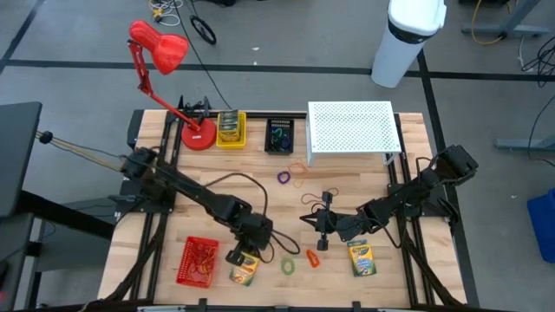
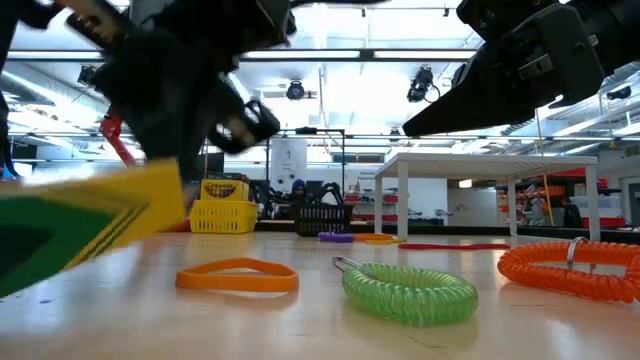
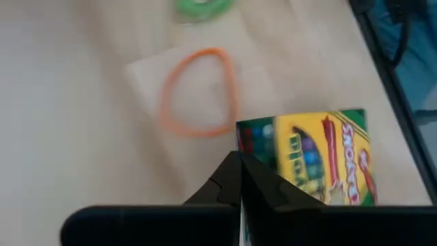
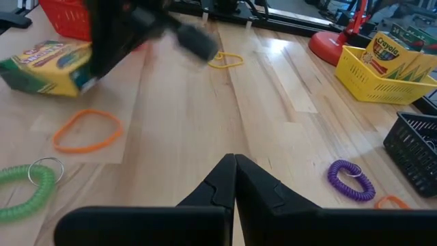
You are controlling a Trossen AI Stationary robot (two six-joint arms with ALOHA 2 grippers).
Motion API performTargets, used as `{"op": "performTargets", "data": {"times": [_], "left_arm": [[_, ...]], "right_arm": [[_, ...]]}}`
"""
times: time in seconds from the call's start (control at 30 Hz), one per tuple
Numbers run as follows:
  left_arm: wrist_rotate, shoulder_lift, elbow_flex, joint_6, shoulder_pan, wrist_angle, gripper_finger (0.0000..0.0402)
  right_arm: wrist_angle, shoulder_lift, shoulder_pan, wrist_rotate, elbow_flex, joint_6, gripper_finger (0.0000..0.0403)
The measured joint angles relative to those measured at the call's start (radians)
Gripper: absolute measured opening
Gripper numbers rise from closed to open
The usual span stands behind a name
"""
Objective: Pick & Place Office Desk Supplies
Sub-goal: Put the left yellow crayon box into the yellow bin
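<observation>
The wooden table carries a white perforated riser at its far right corner and a red lamp at its far left, with a yellow bin of crayon boxes and a black basket between them along the far edge. A red basket sits near the front left corner.

The left gripper is low near the front edge, just right of the red basket, its fingers pressed together. A crayon box lies directly under and beside it; whether the fingertips touch or pinch the box cannot be told. In the left wrist view the box sits just past the closed fingers.

The right gripper hovers near the table's middle, fingers pressed together, holding nothing. A second crayon box lies to its right near the front edge.

Between the two boxes lie a green coil and an orange coil, with an orange band near the left gripper. A purple coil rests further back
</observation>
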Motion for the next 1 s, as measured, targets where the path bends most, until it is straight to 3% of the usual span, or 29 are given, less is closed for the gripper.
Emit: {"op": "performTargets", "data": {"times": [0.23, 0.4, 0.77, 1.0], "left_arm": [[-0.197, -0.140, 0.001, 0.007, 0.015, -0.211, 0.0004], [-0.270, -0.173, 0.001, -0.028, 0.017, -0.220, 0.0006], [-0.026, 0.006, 0.001, -0.046, 0.025, 0.003, 0.0116], [-0.025, 0.050, 0.001, -0.022, 0.062, 0.010, 0.0129]], "right_arm": [[0.001, 0.000, 0.000, 0.000, 0.000, -0.001, 0.0017], [0.006, 0.000, 0.000, 0.000, 0.000, -0.001, 0.0017], [0.013, 0.000, 0.000, 0.000, 0.000, -0.018, 0.0017], [0.010, 0.000, 0.000, -0.006, 0.000, -0.018, 0.0017]]}}
